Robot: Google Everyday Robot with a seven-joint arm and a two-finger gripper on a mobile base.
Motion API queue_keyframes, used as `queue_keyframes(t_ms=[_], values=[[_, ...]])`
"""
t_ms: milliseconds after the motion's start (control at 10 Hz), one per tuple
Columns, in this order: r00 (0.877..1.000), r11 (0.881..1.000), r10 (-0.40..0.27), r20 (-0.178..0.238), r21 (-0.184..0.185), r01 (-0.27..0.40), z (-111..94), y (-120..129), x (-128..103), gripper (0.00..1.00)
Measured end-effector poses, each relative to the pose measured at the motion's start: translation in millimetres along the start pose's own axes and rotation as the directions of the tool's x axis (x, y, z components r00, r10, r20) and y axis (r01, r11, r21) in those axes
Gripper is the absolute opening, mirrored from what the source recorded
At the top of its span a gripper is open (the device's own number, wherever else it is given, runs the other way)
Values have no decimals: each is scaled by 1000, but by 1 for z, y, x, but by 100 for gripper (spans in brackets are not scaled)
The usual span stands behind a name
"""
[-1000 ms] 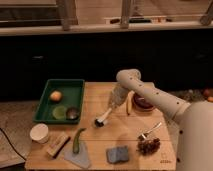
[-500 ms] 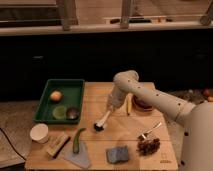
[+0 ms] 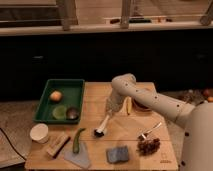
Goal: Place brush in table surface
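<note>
Gripper mid-table, fingers clamped on brush handle; dark head touching table surface. No readable writing.

The tool is held low over the middle of the worktop, at the upper end of the brush. Bare wood is left around the brush head, hemmed in by a green pepper and a grey cloth to the left and a blue sponge below. The left edge is blocked by a green tray, a white cup and a wooden scrub brush. To the right, passage is narrowed by a banana, a bowl, a fork and grapes.
</note>
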Motion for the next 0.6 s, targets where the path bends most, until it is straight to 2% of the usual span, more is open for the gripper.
queue_keyframes(t_ms=[600], values=[[1000, 1000, 6, 9, -14, -6, 32, 2, 2, 0]])
